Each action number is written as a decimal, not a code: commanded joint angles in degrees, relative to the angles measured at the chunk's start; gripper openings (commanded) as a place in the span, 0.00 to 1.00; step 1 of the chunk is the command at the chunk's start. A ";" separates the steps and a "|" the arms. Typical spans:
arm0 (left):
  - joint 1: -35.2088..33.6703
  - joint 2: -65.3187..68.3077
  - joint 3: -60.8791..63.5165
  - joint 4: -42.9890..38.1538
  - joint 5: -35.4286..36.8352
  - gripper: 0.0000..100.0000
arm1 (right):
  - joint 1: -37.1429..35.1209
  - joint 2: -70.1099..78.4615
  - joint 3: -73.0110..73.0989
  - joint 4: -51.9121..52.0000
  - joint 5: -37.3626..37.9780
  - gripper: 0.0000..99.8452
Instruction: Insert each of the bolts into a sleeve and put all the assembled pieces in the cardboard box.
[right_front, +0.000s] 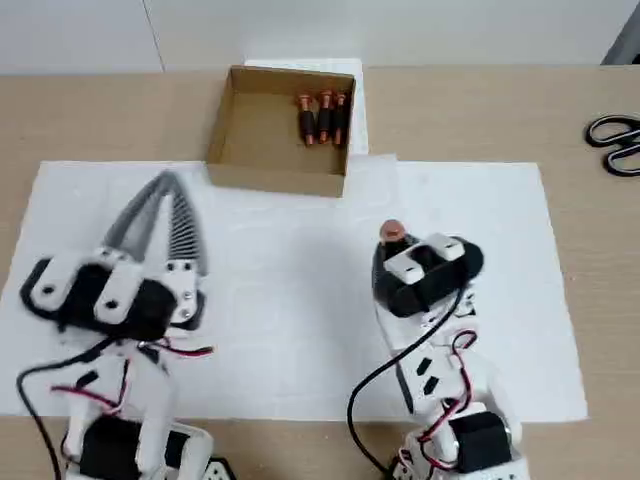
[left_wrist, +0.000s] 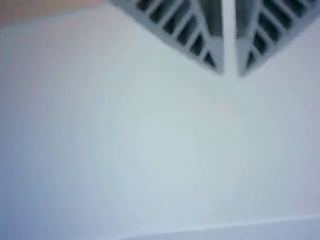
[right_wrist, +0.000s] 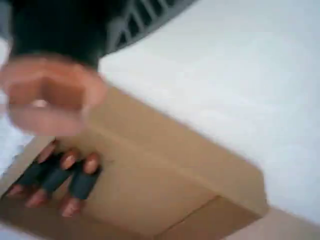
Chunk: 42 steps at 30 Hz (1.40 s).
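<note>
The left tool (right_front: 168, 182) hangs over the white sheet (right_front: 300, 310) at 8 o'clock, its ribbed fingers (left_wrist: 200, 40) slightly apart (tips aimed at 12). The right tool (right_front: 395, 255), just toward 4 o'clock of centre, pinches a copper-headed bolt (right_front: 392, 232), head pointing at the cardboard box (right_front: 275, 181) at 12 o'clock on the bench (right_front: 100, 110). Three assembled pieces (right_front: 323, 118) lie side by side in the box's 2 o'clock corner.

We're looking at a small robotics lab bench: a wooden table (right_front: 80, 110) is carrying a white sheet (right_front: 300, 300), scissors (right_front: 615, 143) are lying at its edge, wires (right_front: 372, 383) are trailing.
</note>
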 joint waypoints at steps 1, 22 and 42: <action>-6.77 -10.29 5.32 0.18 -0.44 0.01 | 2.68 2.33 -7.74 0.22 0.53 0.00; -32.53 -10.73 7.08 13.10 -0.44 0.01 | -1.63 82.24 -53.71 -24.57 -5.54 0.00; -59.34 -10.73 8.84 14.51 -0.44 0.01 | -6.20 151.78 -125.10 -21.93 -18.20 0.00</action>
